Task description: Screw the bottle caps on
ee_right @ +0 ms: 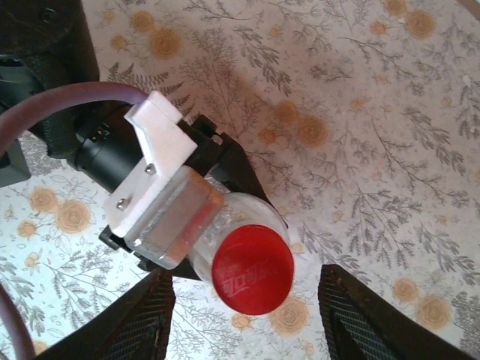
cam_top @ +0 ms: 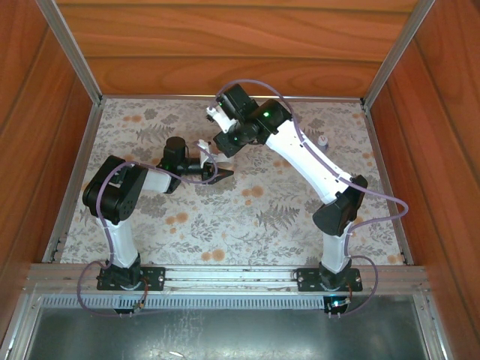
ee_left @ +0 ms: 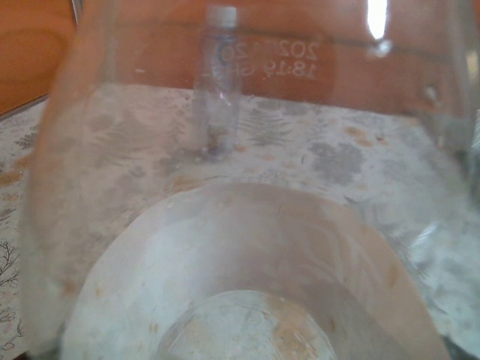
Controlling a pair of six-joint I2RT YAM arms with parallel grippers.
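Observation:
My left gripper (cam_top: pixel 218 175) is shut on a clear bottle (ee_left: pixel 240 247), held upright above the table's middle; its black fingers (ee_right: pixel 231 163) clasp the bottle's body. A red cap (ee_right: pixel 252 268) sits on top of this bottle (ee_right: pixel 259 211). My right gripper (ee_right: pixel 251 322) hangs directly over it, open, with one finger on each side of the red cap and a gap on both sides. In the top view the right gripper (cam_top: pixel 225 147) is just above the left one. A second clear bottle (ee_left: pixel 217 94) with a white cap (ee_left: pixel 221 15) stands on the table, at the right (cam_top: pixel 323 141).
The flowered table (cam_top: pixel 247 217) is walled by wooden panels at the left, back and right. An aluminium rail (cam_top: pixel 225 274) runs along the near edge where both arm bases are bolted.

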